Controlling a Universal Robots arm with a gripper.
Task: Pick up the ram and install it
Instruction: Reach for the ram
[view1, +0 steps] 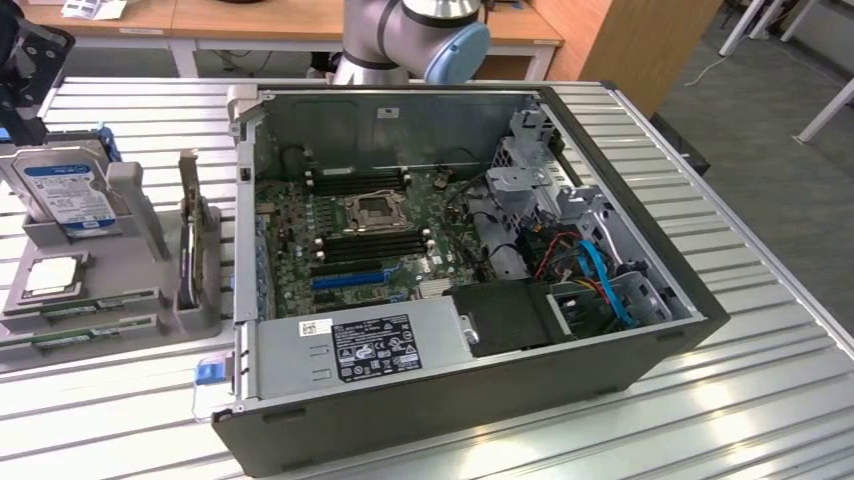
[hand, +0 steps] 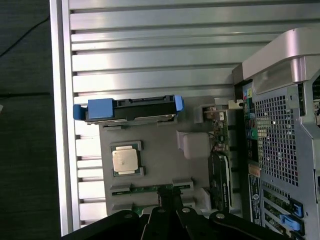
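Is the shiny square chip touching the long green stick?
Apart. The wrist view shows a strip of bare grey tray between the square chip and the ram.

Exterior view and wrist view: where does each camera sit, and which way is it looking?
Exterior view: off the arm, raised, looking down at an angle into the open computer case; the arm shows beyond it.
Wrist view: on the wrist, looking straight down on the grey parts holder; the hand, shut, shows by the ram.
Shared: the case, the holder, its hard drive and processor, and the slatted table.
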